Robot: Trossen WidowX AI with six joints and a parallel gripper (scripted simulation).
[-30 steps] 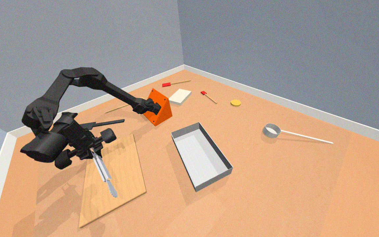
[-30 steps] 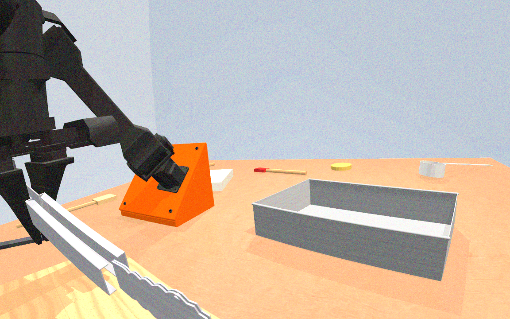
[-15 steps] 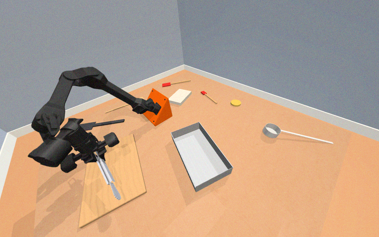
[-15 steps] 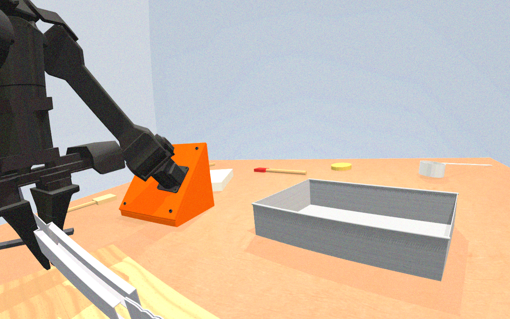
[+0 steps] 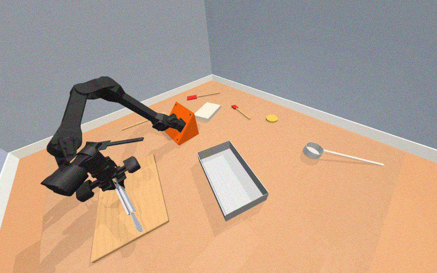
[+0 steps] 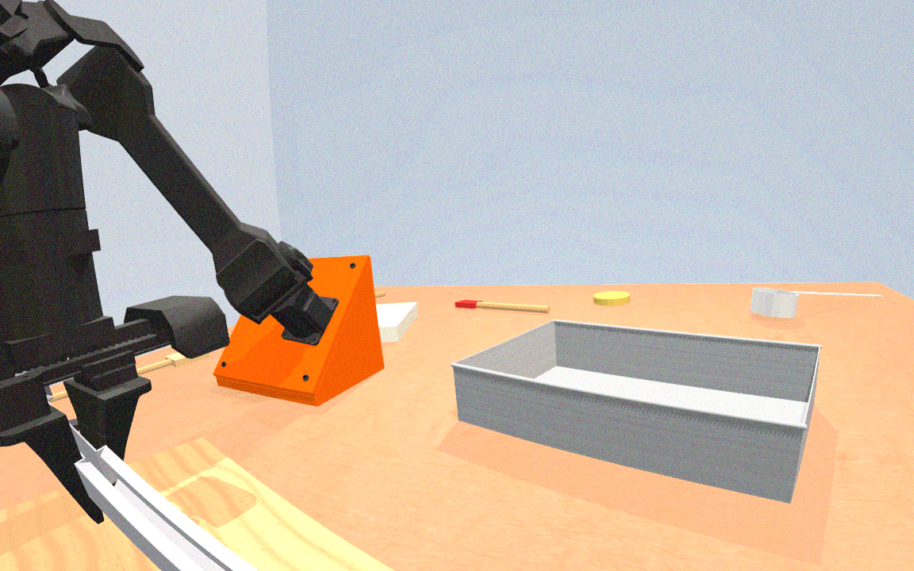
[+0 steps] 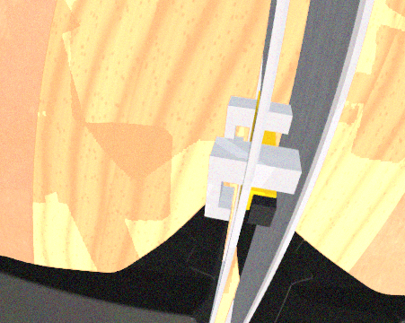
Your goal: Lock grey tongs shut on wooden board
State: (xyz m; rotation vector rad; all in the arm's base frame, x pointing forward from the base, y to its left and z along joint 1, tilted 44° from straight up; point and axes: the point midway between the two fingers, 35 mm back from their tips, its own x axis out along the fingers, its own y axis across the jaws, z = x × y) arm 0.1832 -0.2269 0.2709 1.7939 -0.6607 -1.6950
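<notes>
Gripping one pair of tongs (image 5: 123, 199) (image 6: 151, 525) (image 7: 332, 90), seemingly over one board (image 5: 145, 203) (image 6: 289, 525) (image 7: 121, 81)

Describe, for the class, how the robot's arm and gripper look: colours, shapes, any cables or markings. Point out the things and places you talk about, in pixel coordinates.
The arm (image 5: 134, 105) (image 6: 169, 162) is matt black, with angular links and bulky joints. The gripper (image 5: 115, 181) (image 6: 94, 465) is also black: a crosswise rail, rounded end blocks and two wedge-shaped fingers tapering downward. No cables or markings are discernible.

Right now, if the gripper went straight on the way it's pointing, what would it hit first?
Probably the wooden board: the gripper points down toward it, shut on the tongs. Depth is unclear, so the tongs might touch first.
</notes>
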